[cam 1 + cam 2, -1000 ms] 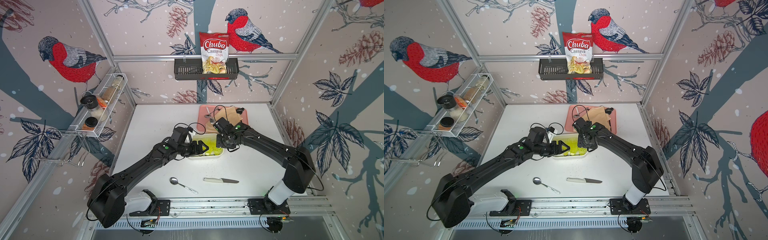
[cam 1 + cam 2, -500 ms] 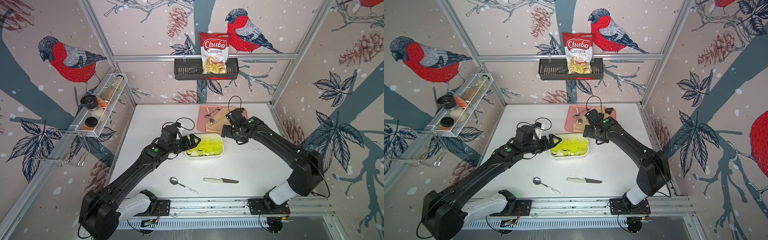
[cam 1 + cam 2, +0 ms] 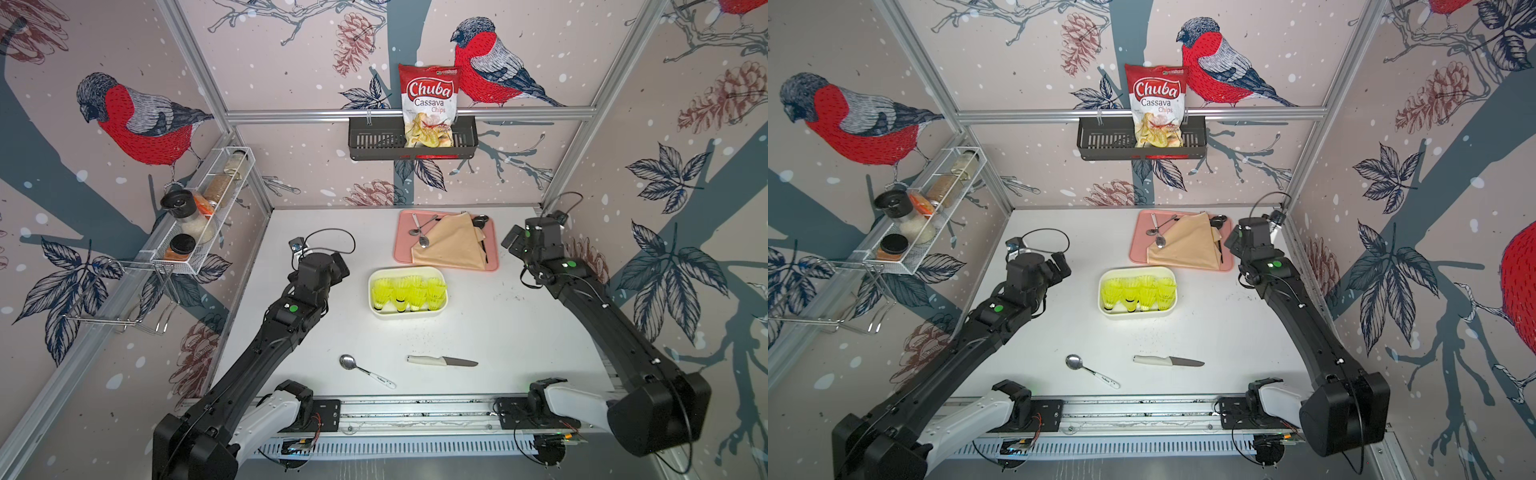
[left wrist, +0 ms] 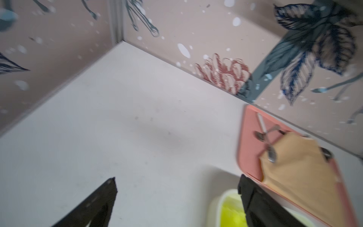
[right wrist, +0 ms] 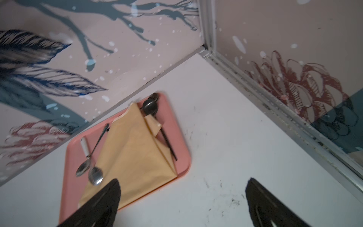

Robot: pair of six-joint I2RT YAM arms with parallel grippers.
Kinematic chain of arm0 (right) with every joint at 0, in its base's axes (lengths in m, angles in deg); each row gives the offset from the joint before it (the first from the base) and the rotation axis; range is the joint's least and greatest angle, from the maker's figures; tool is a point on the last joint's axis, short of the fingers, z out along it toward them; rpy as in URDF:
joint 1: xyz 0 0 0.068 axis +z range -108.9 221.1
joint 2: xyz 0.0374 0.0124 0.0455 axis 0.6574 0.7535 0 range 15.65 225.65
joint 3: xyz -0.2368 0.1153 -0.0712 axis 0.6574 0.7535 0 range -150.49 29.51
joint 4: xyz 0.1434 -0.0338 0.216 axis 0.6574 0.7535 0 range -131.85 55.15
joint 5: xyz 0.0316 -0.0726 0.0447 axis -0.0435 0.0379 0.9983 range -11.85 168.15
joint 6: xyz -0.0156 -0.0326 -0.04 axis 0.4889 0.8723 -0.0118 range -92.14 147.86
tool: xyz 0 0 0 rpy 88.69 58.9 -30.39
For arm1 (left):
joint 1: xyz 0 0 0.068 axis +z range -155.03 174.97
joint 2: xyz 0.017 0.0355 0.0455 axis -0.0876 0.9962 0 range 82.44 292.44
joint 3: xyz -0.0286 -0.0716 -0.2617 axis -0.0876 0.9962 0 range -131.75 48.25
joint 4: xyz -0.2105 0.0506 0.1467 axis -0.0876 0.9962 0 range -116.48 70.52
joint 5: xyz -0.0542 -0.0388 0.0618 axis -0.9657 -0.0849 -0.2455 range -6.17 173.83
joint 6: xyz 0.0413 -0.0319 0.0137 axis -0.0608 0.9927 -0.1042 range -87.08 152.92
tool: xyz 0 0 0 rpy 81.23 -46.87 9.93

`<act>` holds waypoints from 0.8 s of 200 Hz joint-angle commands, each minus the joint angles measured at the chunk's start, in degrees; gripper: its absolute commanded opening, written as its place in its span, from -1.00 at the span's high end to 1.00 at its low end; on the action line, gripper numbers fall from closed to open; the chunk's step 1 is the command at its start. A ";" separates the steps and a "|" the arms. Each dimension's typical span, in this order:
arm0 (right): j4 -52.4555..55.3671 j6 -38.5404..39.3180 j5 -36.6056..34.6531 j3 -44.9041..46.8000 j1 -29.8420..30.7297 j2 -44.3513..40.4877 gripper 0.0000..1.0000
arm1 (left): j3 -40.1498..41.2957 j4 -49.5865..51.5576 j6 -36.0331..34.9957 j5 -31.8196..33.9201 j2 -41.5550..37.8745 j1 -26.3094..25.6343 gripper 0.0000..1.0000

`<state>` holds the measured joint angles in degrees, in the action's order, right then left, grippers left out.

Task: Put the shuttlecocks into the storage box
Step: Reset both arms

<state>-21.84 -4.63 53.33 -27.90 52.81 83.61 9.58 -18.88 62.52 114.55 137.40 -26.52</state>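
Observation:
The white storage box (image 3: 406, 312) (image 3: 1137, 312) sits mid-table in both top views. Several neon yellow-green shuttlecocks (image 3: 409, 291) (image 3: 1139, 293) stand packed inside it. No shuttlecock shows on the table outside the box. My left gripper (image 3: 340, 266) (image 3: 1062, 266) hangs open and empty to the left of the box. In the left wrist view its fingers (image 4: 177, 178) are spread wide, with the box rim (image 4: 216, 204) and shuttlecocks (image 4: 231, 213) behind one finger. My right gripper (image 3: 510, 241) (image 3: 1232, 242) is open and empty at the far right, beside the pink tray; in the right wrist view (image 5: 183, 180) bare table and part of the tray and cloth show between its fingers.
A pink tray (image 3: 402, 235) (image 5: 176, 125) with a tan cloth and spoons lies behind the box. A knife (image 3: 440, 361) and a spoon (image 3: 365, 370) lie near the front edge. A black basket (image 3: 374, 141) with a chips bag hangs on the back wall, and a wire rack (image 3: 199, 220) of jars on the left wall.
Both arms have pulled away from above the box, the left one to the left and the right one to the far right. Both grippers opened wide.

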 commanded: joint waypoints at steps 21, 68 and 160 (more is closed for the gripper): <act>-35.27 19.32 -7.20 18.20 -3.85 -2.32 -1.00 | 17.87 -43.31 -21.37 12.22 -0.14 8.80 -0.99; -51.53 23.18 -7.85 32.62 -4.88 2.78 -1.00 | 24.49 -60.05 -24.02 2.50 15.79 15.06 -0.99; -81.00 24.91 14.42 40.20 -12.73 15.89 -1.00 | 31.56 -88.74 -26.19 -11.00 31.52 18.55 -0.99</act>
<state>-94.43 17.62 59.30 12.03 39.32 99.09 33.90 -90.16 37.39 107.81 167.91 -8.21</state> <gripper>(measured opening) 0.999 0.998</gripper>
